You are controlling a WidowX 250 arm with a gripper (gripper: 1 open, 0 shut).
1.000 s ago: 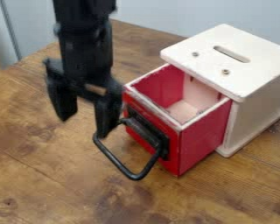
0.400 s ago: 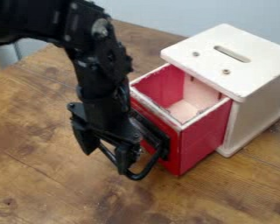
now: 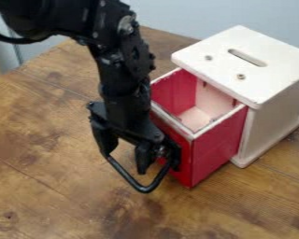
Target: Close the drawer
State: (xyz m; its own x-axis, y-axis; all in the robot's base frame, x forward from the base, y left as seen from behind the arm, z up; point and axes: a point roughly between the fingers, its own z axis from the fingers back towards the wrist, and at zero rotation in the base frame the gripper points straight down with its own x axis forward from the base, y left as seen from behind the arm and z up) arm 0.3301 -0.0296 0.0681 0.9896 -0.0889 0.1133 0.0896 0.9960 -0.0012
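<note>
Looking at drawer (image 3: 213, 151) first: standing open, sticking out of casing (image 3: 275, 98) toward the lower left of the view. Showing red outer sides, pale rim and an open top, with red inner wall and pale interior in view. Seeing pale floor partly lit inside, nothing loose to be made out there. Carrying black loop (image 3: 145, 189) on the front, hanging low and reaching out over the counter (image 3: 46, 168). Losing most of the front and handle behind the tool (image 3: 124, 161).

Holding tool at the front side of drawer, outside the box, pointing down. Keeping jaws wide apart, gripping nothing that can be seen. Overlapping loop and front edge in this view, so not telling whether touching or just near. Coming down from the upper left with black arm (image 3: 115, 51), covering part of the counter and the drawer's near left edge. Running thin black cable (image 3: 18, 40) off to the left.

Backing drawer with cream casing, upright on the counter, showing slot (image 3: 249, 58) on top and two small screws (image 3: 241, 77) near it. Resting everything on brown wood-grain counter. Seeing pale wall (image 3: 171, 14) behind.
</note>
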